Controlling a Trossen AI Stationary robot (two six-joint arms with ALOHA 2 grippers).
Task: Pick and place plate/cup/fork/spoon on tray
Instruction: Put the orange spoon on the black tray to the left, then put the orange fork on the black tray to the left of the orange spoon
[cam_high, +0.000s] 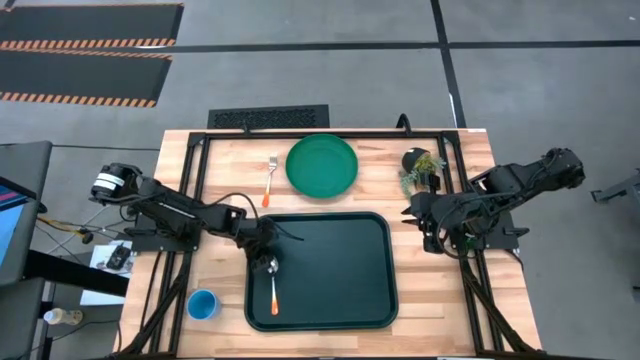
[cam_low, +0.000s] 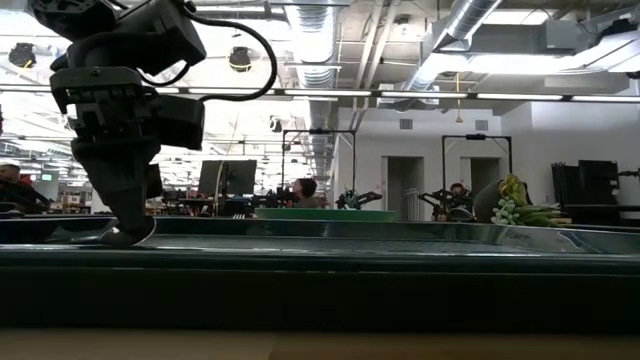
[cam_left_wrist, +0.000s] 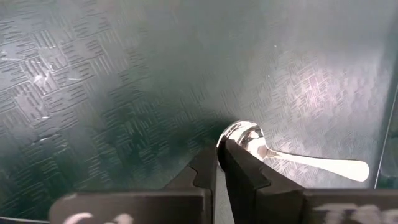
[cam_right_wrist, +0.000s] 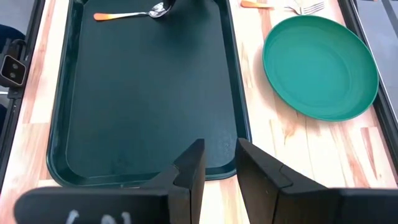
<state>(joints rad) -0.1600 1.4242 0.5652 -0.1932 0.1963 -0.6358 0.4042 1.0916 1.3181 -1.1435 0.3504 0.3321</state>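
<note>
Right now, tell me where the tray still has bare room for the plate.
The tray is bare across its middle and right side, up to the rim nearest the right hand. Its left edge is crowded: the spoon lies there with the left hand shut at its bowl. The plate waits beyond the tray's far rim.

This is a robotics lab in a big open industrial hall. Overhead run bare silver ventilation ducts (cam_low: 470, 25) and long strip lights under an unfinished ceiling. The pale wooden worktable (cam_high: 420, 300) sits in a black metal frame on a grey concrete floor, with black mats edged in orange hazard stripes (cam_high: 85, 45) nearby. Farther back are desks with a dark computer monitor (cam_low: 227, 178), more robot arms, and a seated person (cam_low: 303, 190).
</note>
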